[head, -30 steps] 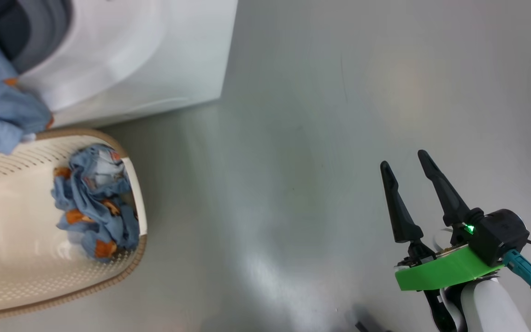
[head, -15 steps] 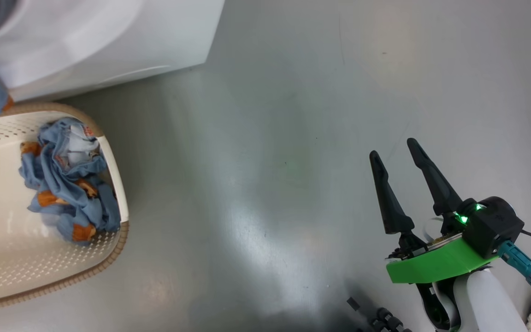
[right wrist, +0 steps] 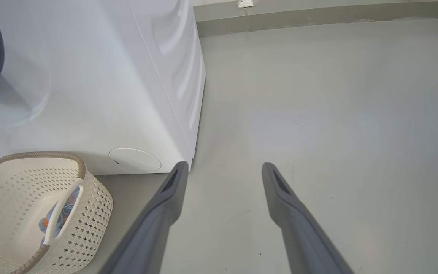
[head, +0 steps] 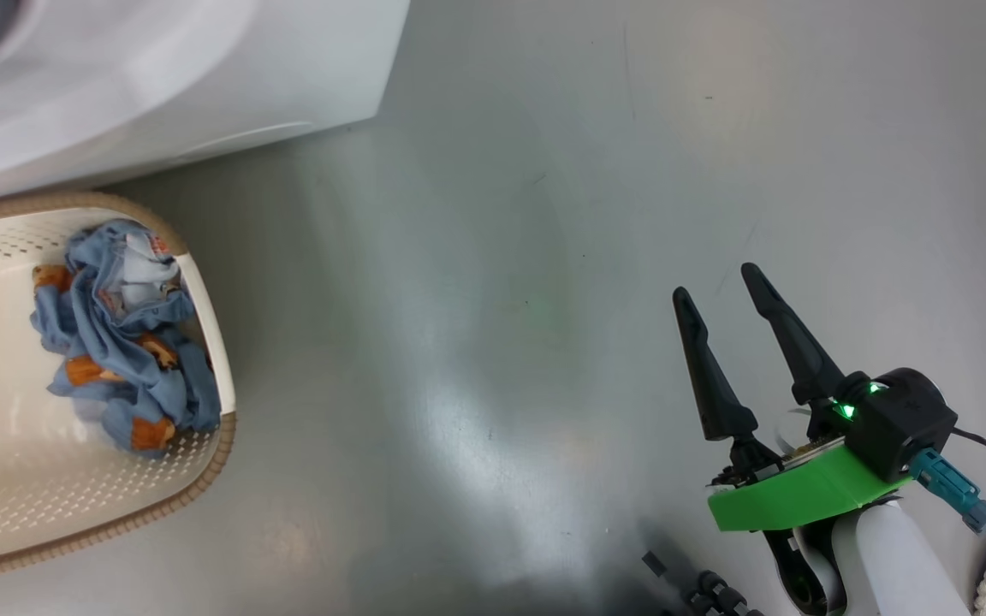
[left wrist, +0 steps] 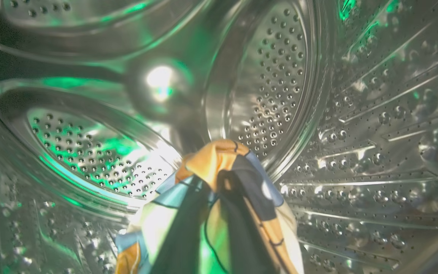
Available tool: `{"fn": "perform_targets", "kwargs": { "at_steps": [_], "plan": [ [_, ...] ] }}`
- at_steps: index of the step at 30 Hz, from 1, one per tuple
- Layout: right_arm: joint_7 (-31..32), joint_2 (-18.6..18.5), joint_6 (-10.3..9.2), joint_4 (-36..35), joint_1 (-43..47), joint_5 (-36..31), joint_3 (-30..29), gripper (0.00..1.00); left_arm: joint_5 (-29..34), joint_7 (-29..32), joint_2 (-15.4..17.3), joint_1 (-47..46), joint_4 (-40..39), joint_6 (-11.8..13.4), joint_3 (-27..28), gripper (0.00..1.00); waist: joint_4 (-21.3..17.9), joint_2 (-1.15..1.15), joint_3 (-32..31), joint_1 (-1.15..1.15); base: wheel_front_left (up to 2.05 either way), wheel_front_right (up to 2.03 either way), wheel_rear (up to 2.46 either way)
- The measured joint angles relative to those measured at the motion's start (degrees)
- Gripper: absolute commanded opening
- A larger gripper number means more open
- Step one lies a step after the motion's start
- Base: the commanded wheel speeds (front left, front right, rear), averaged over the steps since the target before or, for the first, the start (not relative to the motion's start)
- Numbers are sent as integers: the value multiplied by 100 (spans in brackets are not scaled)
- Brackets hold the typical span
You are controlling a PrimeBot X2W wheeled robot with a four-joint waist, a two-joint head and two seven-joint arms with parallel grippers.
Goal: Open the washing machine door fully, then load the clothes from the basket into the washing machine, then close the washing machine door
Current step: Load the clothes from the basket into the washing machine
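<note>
So, wrist cam: L fingers (left wrist: 181, 236) pinch clothes (left wrist: 211, 160) in drum (left wrist: 276, 95); head: R fingers (head: 703, 368) apart.

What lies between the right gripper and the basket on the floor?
Nothing: in the head view, bare grey floor separates the open right gripper from the basket.

The grey floor (head: 544, 257) carries the basket (head: 74, 505) beside the washing machine (head: 245, 77).

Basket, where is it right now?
Head view, lower left: the basket stands on the grey floor just in front of the washing machine, with blue clothes bunched against its right wall.
</note>
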Motion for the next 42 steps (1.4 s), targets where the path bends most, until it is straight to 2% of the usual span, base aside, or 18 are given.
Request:
{"fn": "perform_targets", "kwargs": {
  "at_steps": [7, 19, 31, 42],
  "plan": [
    [0, 0, 0, 73, -2, 0, -20, 100, -113, 1, -249, 299, 227, 1, 80, 100, 118, 0, -120, 0, 0, 0, 0],
    [0, -3, 0, 192, -24, -8, -122, 100, -159, 1, -456, 815, 193, -25, 202, 100, 356, 0, -473, 0, 0, 0, 0],
    [0, -12, 0, 236, -109, -58, -155, 100, -201, 1, -716, 1817, -519, -75, 387, 100, 610, 0, -763, 0, 0, 0, 0],
    [0, -18, 0, 245, -103, -79, -283, 100, -374, 1, -987, 3162, -1494, -75, 657, 100, 848, 0, -951, 0, 0, 0, 0]
  ]
}}
